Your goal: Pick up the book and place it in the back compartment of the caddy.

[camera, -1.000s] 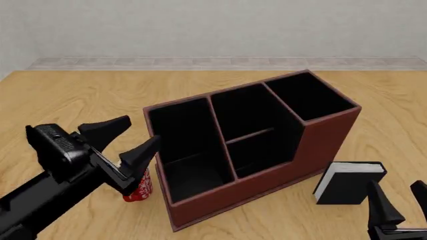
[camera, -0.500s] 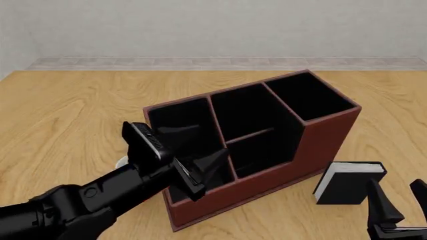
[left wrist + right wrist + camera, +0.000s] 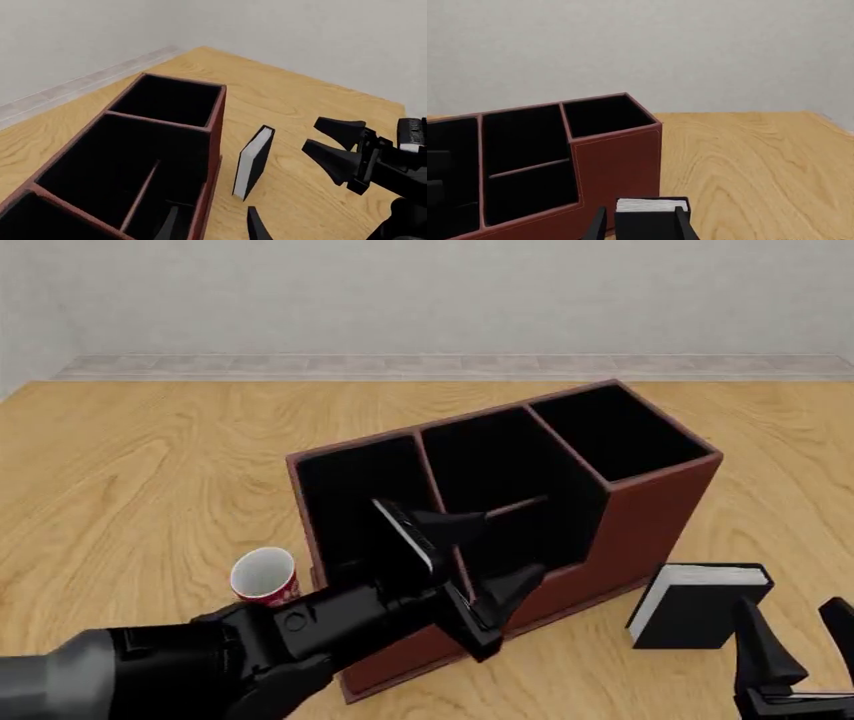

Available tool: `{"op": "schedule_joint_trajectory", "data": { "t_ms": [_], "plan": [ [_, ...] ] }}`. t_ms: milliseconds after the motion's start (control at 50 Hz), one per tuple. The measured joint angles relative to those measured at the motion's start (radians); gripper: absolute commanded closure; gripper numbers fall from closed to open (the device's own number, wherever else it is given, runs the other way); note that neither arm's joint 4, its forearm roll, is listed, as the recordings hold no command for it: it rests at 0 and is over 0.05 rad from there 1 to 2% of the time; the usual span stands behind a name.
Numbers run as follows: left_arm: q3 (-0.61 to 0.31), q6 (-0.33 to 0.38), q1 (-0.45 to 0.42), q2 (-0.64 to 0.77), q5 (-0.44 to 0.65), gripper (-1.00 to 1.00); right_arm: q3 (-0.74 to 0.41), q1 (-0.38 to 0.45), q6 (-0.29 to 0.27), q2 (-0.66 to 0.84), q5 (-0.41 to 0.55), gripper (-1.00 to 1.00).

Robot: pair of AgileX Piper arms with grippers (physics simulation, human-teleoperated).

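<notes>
Mug (image 3: 266,576) left of caddy (image 3: 641,525) — book (image 3: 697,606) right.

No readable text anywhere from my end. Mug (image 3: 266,577) has a red-and-white pattern, maybe lettering, but too small/blurred to make out. Book (image 3: 697,606) cover is plain black, no title visible. Caddy (image 3: 654,515) walls are plain, no brand or label.

The black book (image 3: 697,606) with white pages is standing up on the table at the lower right. The big red-brown caddy (image 3: 641,515) is sitting in the middle, just beside it. Its small back compartment (image 3: 514,545), with the tall wall, is holding nothing.
</notes>
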Motion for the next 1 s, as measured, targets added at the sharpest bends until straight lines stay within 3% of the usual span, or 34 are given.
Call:
{"op": "schedule_joint_trajectory", "data": {
  "t_ms": [320,700,1000],
  "plan": [
    [-0.113,0.003,-0.046,0.12,0.023,-1.0,0.0,0.0,0.0,-0.002,0.002,-1.0],
    [-0.258,-0.053,-0.066,0.241,0.09,-1.0,0.0,0.0,-0.001,-0.009,0.008,-1.0],
    [-0.37,-0.032,-0.106,0.354,0.147,-1.0,0.0,0.001,-0.001,-0.007,0.006,-1.0]
  ]
}}
